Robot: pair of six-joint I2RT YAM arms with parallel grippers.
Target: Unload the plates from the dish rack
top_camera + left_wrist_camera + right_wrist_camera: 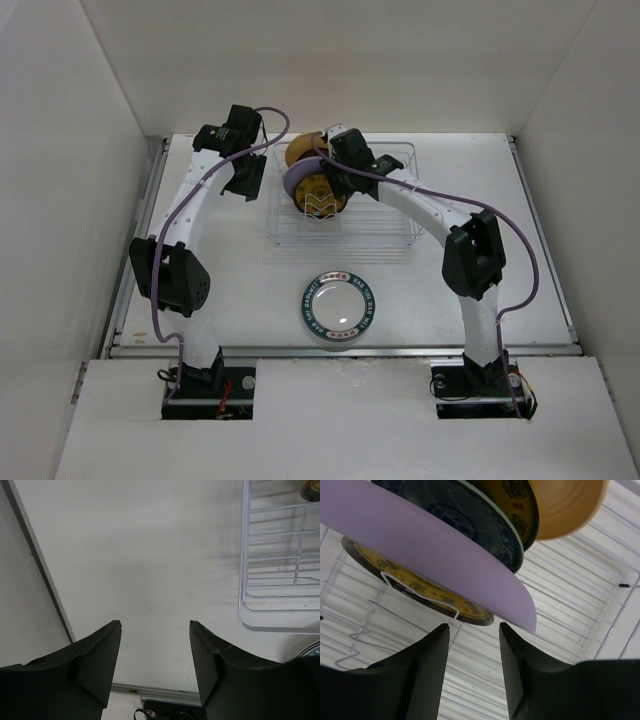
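Dish rack (392,228): thin silver wire, rectangular basket, straight parallel floor bars, bent upright prongs. Five plates stand on edge in its left half. Front to back these are the orange-centred plate (420,587), glossy with a dark rim and a yellow ornamented band; the lilac plate (435,555), plain, smooth and matte; the teal-centred plate (465,515), glossy with a dark patterned rim; a second yellow-banded plate (516,500); and the tan plate (565,505), plain and deep-sided. The ornaments on the bands are not legible as writing. The teal-rimmed white plate (338,307) lies flat on the table (150,555) in front of the rack, apart from it; its rim marks are too small to read. The left gripper (155,625) is just left of the rack over bare table, with black wedge-shaped fingers about half parted and nothing between them. The right gripper (474,626) is over the rack's left half, at the lilac plate's lower rim. Its fingers are moderately parted and the gap is empty; whether they touch the rim cannot be told.
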